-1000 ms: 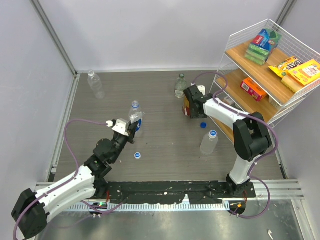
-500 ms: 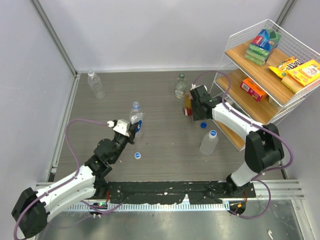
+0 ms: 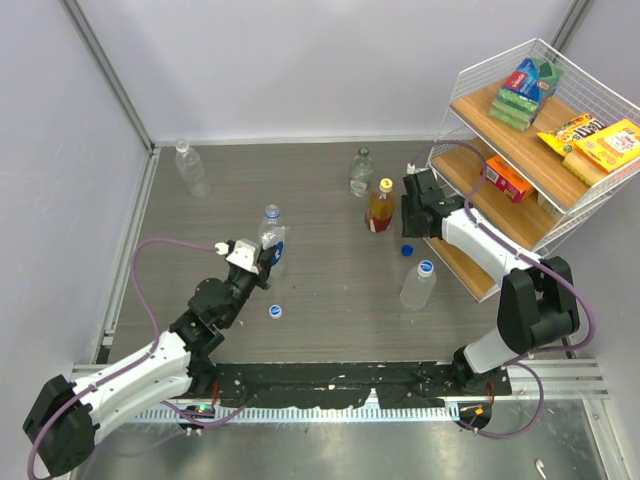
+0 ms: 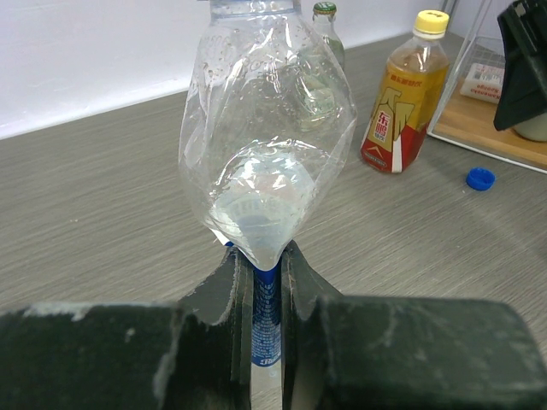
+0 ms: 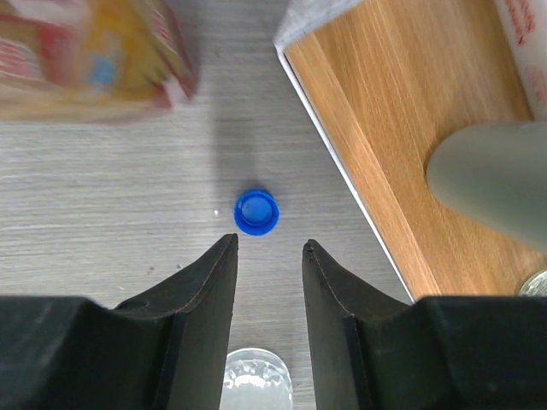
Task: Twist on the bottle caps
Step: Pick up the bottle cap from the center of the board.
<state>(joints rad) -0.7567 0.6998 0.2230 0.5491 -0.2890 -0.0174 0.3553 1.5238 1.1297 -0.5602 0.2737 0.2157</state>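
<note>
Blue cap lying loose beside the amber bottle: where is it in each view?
Top external: blue cap right of centre, just below-right of the amber bottle.
Left wrist: blue cap near the right edge, on the table right of the amber bottle.
Right wrist: blue cap at centre; amber bottle blurred, top left.
Shared landmark: the amber bottle.

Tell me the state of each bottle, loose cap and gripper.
amber bottle: upright, yellow cap on
blue-label bottle: crumpled, held upright
green-capped bottle: upright, capped
blue cap: loose, on no bottle
white-and-blue cap: loose, on no bottle
left gripper: shut on blue-label bottle
right gripper: open, empty
</note>
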